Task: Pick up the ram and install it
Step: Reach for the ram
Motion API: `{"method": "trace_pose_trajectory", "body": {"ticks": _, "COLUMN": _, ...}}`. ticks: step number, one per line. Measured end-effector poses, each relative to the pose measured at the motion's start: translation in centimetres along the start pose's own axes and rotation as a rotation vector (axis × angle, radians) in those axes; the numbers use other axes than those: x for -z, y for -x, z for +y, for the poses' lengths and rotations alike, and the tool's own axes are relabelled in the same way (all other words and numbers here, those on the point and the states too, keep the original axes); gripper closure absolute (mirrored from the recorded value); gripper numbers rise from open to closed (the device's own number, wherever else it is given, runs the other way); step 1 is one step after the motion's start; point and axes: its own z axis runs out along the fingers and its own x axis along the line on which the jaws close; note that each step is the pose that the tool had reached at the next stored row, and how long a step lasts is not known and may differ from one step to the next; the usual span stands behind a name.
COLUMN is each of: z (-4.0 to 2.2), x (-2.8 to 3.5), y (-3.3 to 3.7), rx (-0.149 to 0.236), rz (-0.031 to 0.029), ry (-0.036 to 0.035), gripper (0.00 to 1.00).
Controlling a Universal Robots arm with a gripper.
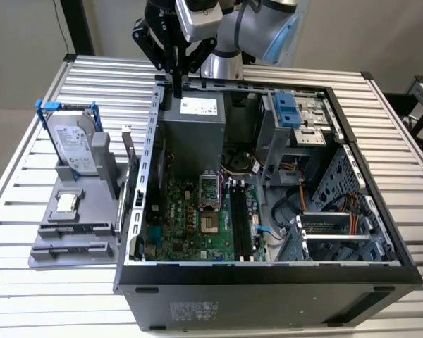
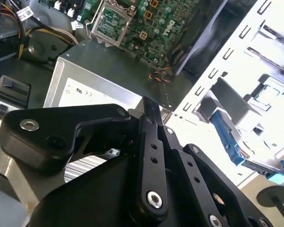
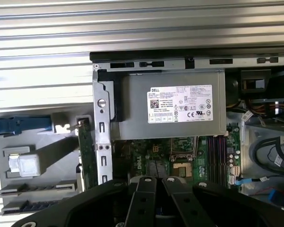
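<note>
Ram point(image 3: 28, 206) is seen as a dark strip, hard to make out, seated on edge in the grey holder point(image 1: 92, 211) beside the open computer case point(image 1: 268, 271). It lies well apart from the gripper point(image 1: 176, 87). The gripper is closed on nothing, over the case's rear edge by the power supply point(image 1: 194, 134).

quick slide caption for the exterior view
Arm's end effector over the open computer case by its power supply; hard drive on a fixture at the exterior view's left
</note>
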Motion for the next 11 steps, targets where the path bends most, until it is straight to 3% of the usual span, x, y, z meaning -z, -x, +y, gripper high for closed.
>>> {"method": "trace_pose_trajectory", "body": {"ticks": 11, "z": 0.02, "x": 0.02, "y": -1.23, "rx": 0.001, "rz": 0.0001, "ry": 0.0, "gripper": 1.0}}
